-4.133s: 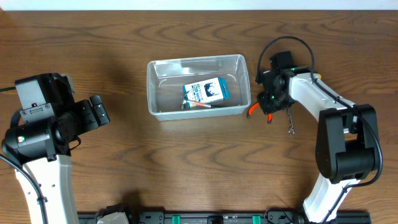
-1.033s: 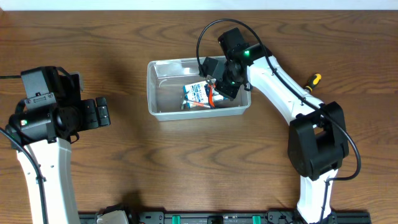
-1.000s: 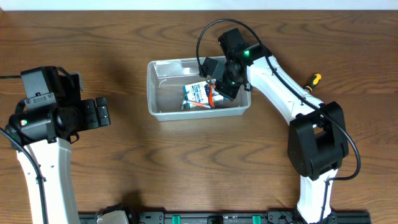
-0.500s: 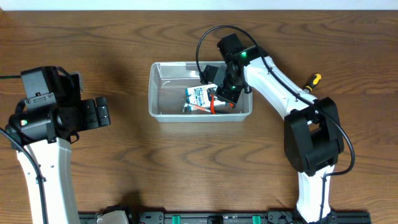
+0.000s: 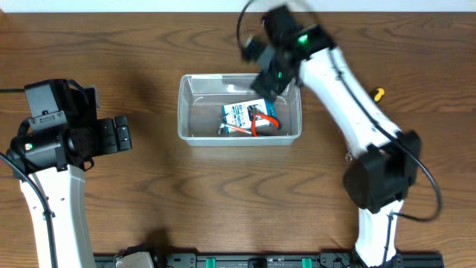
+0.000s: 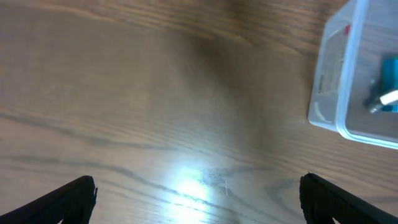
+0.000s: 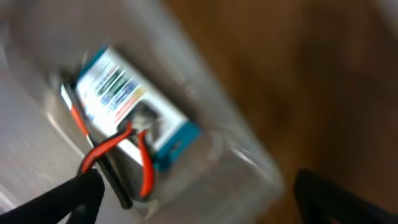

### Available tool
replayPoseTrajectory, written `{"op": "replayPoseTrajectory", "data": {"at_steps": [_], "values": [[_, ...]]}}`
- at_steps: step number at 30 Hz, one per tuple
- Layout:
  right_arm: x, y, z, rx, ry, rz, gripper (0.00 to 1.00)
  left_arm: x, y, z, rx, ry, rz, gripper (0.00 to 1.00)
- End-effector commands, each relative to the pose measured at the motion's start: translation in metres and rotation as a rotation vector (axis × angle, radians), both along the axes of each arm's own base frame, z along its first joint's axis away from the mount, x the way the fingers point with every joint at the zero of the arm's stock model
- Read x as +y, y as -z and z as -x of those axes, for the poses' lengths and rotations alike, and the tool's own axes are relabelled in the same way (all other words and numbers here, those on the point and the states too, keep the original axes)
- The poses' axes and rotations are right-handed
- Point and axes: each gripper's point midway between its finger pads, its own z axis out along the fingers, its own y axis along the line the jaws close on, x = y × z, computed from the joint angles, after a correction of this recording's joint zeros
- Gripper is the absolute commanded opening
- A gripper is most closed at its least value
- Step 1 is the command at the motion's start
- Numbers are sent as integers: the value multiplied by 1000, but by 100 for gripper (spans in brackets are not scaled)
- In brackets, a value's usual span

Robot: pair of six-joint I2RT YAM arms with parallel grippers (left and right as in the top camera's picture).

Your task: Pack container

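right end effector (image 7: 202,186) looks released and empty (wrist view blurred) above the container (image 5: 201,112) at mid-desk (image 5: 149,193), since the orange-handled pliers (image 5: 260,121) already lie on the blue-and-white box (image 5: 242,113) inside; left end effector (image 6: 199,193), also released, parks well clear, probably on standby.

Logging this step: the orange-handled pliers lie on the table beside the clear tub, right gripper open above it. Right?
No. The right wrist view shows the orange-handled pliers inside the clear tub, on the blue-and-white box. The right gripper is open above it.
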Motion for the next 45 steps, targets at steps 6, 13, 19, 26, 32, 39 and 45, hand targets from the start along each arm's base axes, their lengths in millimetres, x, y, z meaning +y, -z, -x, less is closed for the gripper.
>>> {"op": "replayPoseTrajectory", "data": {"at_steps": [6,13,19,26,32,39,45], "values": [[-158,-106,10,-26,1010,-313,99,-25,3,-3,-7,145,46,98],[-223,-69,18,74,1277,-292,99,-34,4,-2,4,176,50,98],[-252,-6,24,195,1592,-308,99,-34,4,-2,4,176,50,98],[-274,59,23,273,1735,-275,99,-34,4,-2,4,175,50,98],[-281,99,20,339,1711,-198,99,-34,4,-1,7,176,51,98],[-283,131,16,382,1706,-156,99,-34,4,-1,11,175,52,98],[-287,146,13,387,1708,-141,99,-34,4,-1,11,176,52,98]]}}
